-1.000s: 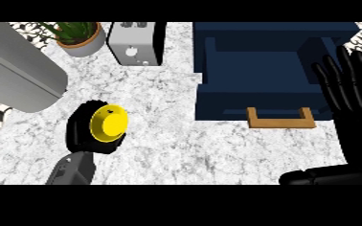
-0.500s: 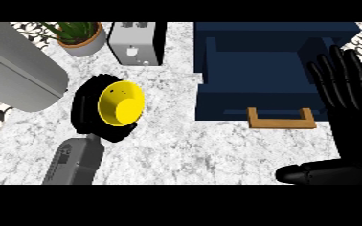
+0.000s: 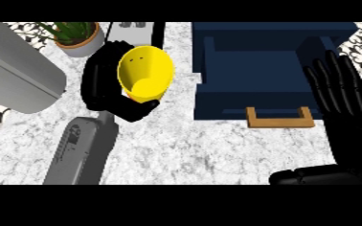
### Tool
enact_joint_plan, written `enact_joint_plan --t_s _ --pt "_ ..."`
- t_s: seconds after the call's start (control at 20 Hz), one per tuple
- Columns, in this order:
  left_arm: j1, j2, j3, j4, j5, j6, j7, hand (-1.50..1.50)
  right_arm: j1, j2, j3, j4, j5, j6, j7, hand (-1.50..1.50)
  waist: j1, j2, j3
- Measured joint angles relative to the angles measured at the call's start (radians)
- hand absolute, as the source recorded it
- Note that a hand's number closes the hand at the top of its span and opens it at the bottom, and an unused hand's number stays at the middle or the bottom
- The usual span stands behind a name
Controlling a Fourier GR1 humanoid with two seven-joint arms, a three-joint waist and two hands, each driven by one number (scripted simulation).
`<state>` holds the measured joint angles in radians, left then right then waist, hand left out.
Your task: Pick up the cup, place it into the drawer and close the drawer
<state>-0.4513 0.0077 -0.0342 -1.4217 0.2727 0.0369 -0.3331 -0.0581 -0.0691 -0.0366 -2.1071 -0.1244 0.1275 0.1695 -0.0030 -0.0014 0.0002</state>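
Note:
A yellow cup (image 3: 146, 74) is held up off the counter, its mouth tipped toward me. My left hand (image 3: 106, 88) is curled round it from the left and below, with the grey forearm (image 3: 83, 151) running down to the lower left. To the right, the dark blue drawer (image 3: 265, 74) stands open, with a wooden handle (image 3: 278, 119) on its front. My right hand (image 3: 338, 91) rests open at the right edge beside the drawer, fingers pointing up.
A potted plant (image 3: 76, 37) stands at the back left. A grey toaster (image 3: 134, 30) sits behind the cup, partly hidden. A large grey rounded object (image 3: 25, 79) fills the left edge. The marble counter (image 3: 205, 148) spreads in front of the drawer.
My left hand has lifted the cup from low on the counter, bringing it up and to the right, closer to the drawer. The right hand has stayed in place.

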Motion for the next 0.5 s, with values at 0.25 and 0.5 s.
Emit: enact_joint_plan --t_s 0.25,0.5 --pt "-0.144 0.001 0.003 0.022 -0.025 0.065 0.092 1.50 -0.005 -0.018 -0.031 0.009 -0.022 0.015 -0.006 -1.50 -0.003 0.001 0.000" --pt "-0.281 0.003 0.009 0.098 -0.051 0.115 0.150 1.50 -0.015 -0.023 -0.044 0.037 -0.035 0.024 -0.013 -1.50 -0.004 0.002 0.000"
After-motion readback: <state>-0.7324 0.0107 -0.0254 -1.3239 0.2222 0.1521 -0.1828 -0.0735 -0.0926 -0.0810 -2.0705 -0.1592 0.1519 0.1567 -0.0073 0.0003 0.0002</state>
